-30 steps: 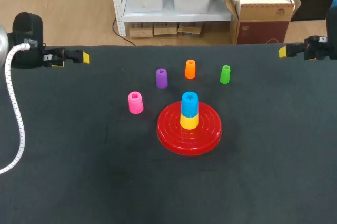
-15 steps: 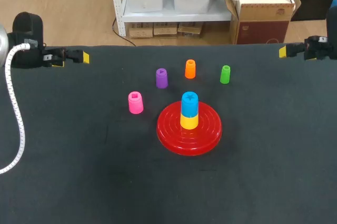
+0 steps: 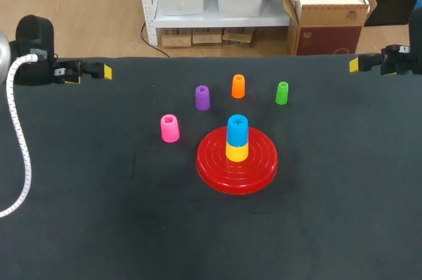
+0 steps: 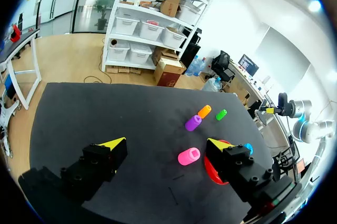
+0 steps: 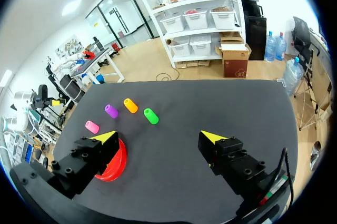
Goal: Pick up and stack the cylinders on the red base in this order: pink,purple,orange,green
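Pink cylinder (image 3: 169, 128): stands upright on the counter (image 3: 99, 214), hollow end up, just beside the red base (image 3: 214, 169) on the side toward my left arm.
Step in hand: my judgement is the first pick, the pink one; nothing is gripped yet.
Doing it well: the left arm looks the better placed. Come down from above, fingers either side of the pink wall, and close at mid-height so it lifts without tilting. Keep the inner finger off the base's rim.
Pink against left claw (image 4: 166, 143): ahead of it and well apart, in line with the gap between the fingers, nearer the finger on the base's side.
On the base: a yellow cylinder (image 3: 237, 151) at the centre with a blue cylinder (image 3: 237, 128) on top, so pink would seat on the blue.
Beyond the base: purple cylinder (image 3: 202, 97), orange cylinder (image 3: 238, 86) and green cylinder (image 3: 281, 93), upright, in a loose row.
Left claw state: wide open, empty, well apart from the base.
Right claw (image 5: 159, 136): wide open, empty, well apart from the base on the opposite side.
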`<action>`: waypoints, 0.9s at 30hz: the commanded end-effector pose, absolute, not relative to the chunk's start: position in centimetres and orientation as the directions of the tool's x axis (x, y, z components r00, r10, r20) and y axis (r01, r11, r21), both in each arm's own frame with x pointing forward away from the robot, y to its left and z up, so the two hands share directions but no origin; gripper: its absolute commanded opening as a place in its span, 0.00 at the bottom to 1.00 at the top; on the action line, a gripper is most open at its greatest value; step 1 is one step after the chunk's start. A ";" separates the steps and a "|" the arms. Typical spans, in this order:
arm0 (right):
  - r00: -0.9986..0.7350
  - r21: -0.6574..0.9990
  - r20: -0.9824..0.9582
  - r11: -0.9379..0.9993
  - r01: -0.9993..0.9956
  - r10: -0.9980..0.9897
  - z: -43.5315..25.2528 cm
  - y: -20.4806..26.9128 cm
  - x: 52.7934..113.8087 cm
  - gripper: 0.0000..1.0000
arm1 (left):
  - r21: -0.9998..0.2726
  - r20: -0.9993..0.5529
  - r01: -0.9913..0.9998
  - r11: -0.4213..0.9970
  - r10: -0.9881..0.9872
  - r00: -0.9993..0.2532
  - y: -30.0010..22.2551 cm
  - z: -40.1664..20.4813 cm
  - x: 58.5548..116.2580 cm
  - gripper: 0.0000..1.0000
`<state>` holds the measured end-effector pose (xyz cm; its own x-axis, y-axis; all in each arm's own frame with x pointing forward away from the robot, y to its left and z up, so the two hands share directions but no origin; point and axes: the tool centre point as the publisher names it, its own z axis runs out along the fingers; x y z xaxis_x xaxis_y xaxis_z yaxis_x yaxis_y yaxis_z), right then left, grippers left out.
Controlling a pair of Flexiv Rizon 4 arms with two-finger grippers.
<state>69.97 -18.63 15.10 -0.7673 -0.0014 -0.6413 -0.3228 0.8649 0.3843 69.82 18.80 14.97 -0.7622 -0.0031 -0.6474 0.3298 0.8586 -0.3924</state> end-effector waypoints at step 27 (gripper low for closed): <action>-0.767 0.384 -0.642 0.866 -0.322 0.000 15.1 -18.6 69.9 1.00 | -0.310 -0.690 0.426 0.850 0.107 -0.716 18.3 15.0 69.5 1.00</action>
<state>69.97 -18.64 15.10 -0.7673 -0.0013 -0.6413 -0.3227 0.8650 0.3843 69.65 18.52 14.98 -0.7531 0.0266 -0.6573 0.3555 0.8572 -0.3727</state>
